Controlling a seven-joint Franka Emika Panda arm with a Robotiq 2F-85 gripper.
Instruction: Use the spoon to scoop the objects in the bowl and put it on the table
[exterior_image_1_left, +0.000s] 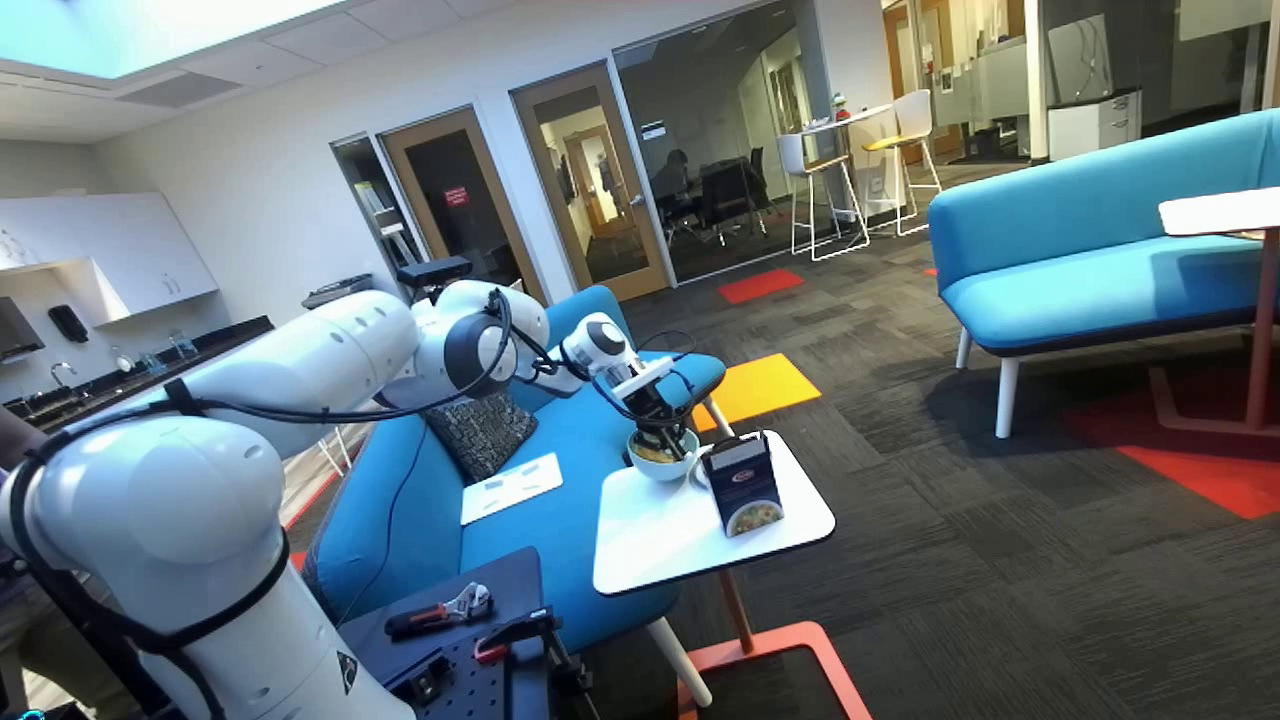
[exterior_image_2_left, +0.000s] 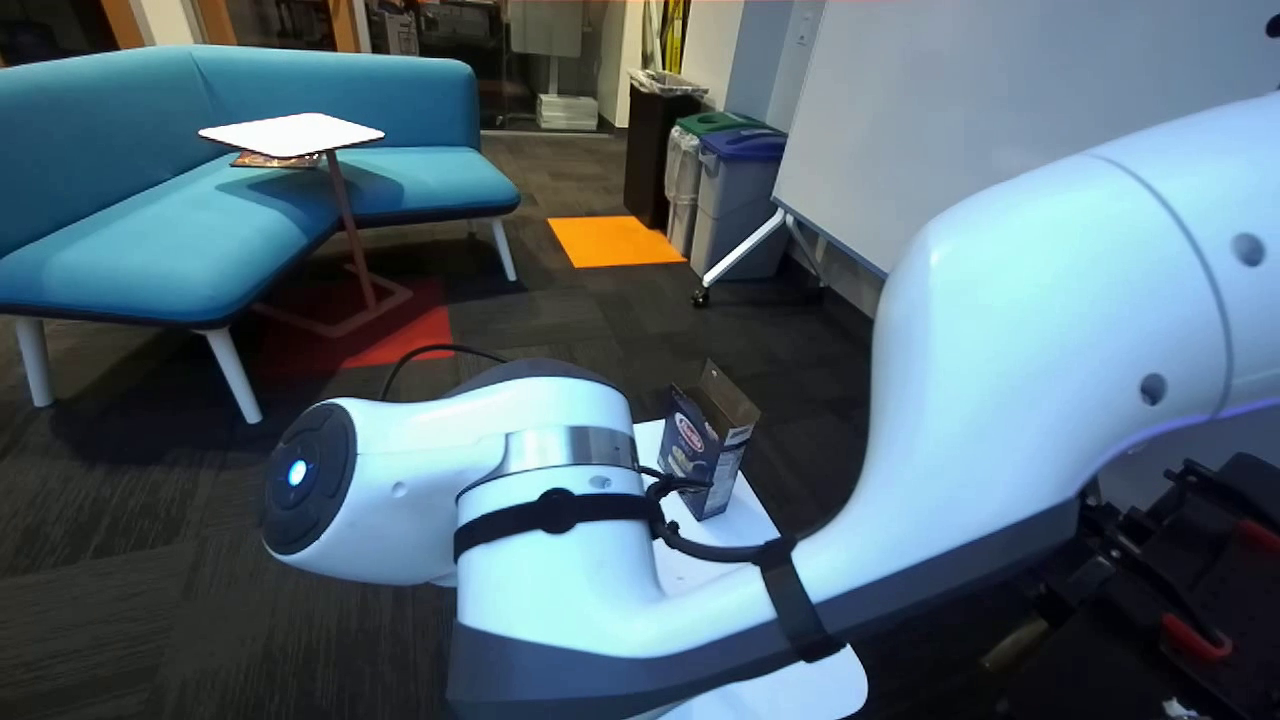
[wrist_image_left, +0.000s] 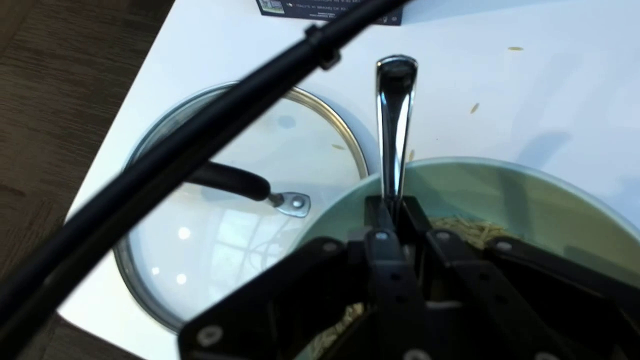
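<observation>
The dark blue box (exterior_image_2_left: 702, 450) seems to read “Barilla”

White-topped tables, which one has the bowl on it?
The near table: the bowl stands on it with a dark blue box. The far table stands by the distant blue sofa.

Office lounge: sofas (exterior_image_1_left: 1090, 225), whiteboard (exterior_image_2_left: 980, 105)

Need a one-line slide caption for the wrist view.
Gripper closed on a metal spoon at a bowl of pale, grain-like pieces, glass lid beside the bowl on the table.
</observation>
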